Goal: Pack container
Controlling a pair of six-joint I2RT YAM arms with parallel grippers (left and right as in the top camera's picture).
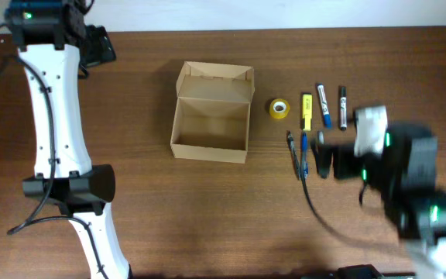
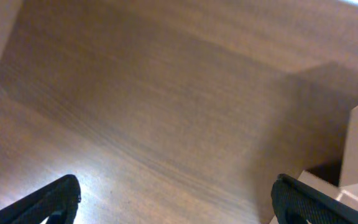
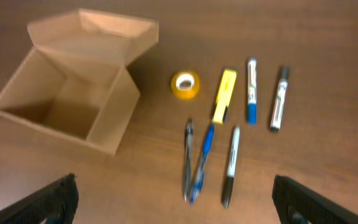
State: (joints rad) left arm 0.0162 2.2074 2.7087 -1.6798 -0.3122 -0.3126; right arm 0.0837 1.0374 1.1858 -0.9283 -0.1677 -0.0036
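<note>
Centre-frame overhead, the container (image 1: 211, 116) sits open and empty, pens (image 3: 194, 163), markers (image 3: 252, 90), highlighter (image 3: 224, 94) and tape roll (image 3: 184, 84) unpacked beside it; I read left gripper (image 2: 176, 202) and right gripper (image 3: 176, 199) both spread, holding nothing.

A robotics lab bench with an office flavour: a dark wood-grain table (image 1: 207, 217), a cabled white left arm (image 1: 53, 101) and a right arm (image 1: 409, 178) (blurred here) over it, carries a tape roll (image 1: 279, 108), highlighter (image 1: 306, 111), markers (image 1: 324, 106) and pens (image 1: 303, 147) beside an open cardboard box (image 1: 207, 152).
</note>
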